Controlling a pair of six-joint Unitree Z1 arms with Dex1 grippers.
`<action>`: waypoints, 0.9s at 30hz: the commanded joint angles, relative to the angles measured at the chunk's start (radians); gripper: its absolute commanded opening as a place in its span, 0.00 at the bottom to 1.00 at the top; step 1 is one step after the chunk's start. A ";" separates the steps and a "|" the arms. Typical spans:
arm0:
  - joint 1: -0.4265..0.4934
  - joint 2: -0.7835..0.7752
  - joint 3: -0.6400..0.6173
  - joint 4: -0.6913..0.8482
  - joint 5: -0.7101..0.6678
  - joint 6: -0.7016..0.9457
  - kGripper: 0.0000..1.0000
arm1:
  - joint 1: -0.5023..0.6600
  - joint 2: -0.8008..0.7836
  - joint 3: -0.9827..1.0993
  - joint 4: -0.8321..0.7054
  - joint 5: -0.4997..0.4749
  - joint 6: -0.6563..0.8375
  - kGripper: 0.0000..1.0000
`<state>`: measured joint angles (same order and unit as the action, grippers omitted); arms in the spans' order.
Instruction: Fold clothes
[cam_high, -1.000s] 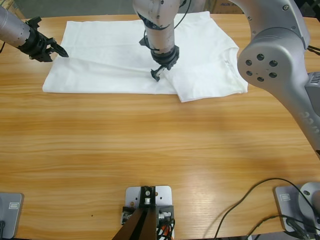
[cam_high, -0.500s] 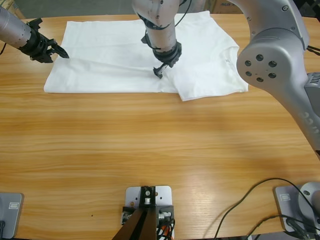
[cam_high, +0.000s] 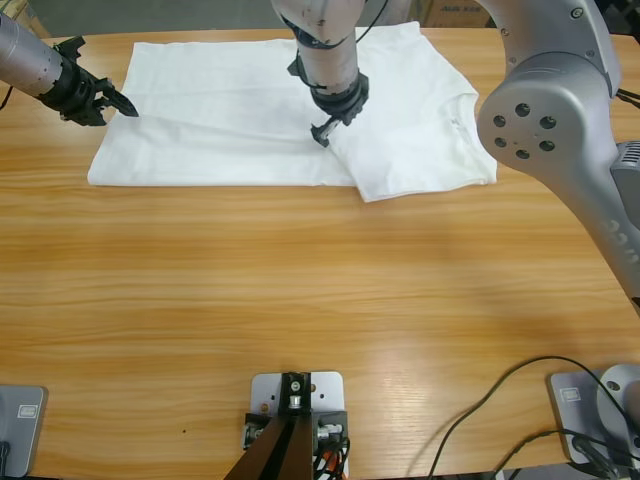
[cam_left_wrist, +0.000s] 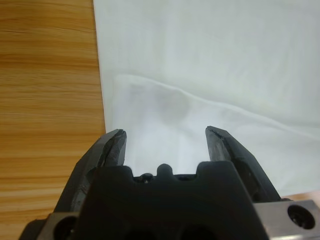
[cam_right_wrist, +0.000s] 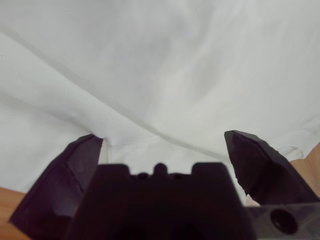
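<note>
Spreading wide, both the left tool (cam_high: 112, 100) and right tool (cam_high: 322, 133) hover over the T-shirt (cam_high: 230, 110), its collar hidden.

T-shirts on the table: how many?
1 that I can make out: a white T-shirt spread along the table's far edge, its right part folded over. The left claw is at its left edge, the right claw over its middle. Another could lie hidden beneath.

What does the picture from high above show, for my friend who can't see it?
A white T-shirt lies spread flat at the far side of a long wooden table. The right gripper hangs over its middle, fingers open, and the left gripper sits open at its left edge.
</note>
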<state>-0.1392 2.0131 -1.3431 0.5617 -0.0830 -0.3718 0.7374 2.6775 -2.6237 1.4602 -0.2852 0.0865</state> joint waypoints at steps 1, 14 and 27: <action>0.012 0.067 0.016 0.008 -0.008 0.016 0.61 | -0.026 0.078 -0.007 0.017 -0.032 0.016 1.00; 0.012 0.068 0.018 0.009 -0.008 0.016 0.61 | -0.044 0.099 -0.100 0.053 -0.075 0.025 1.00; 0.013 0.062 0.021 0.009 -0.008 0.018 0.61 | -0.082 0.089 -0.217 0.116 -0.140 0.049 1.00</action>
<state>-0.1360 2.0225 -1.3431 0.5617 -0.0830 -0.3718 0.6992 2.7096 -2.6368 1.5086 -0.3503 0.1010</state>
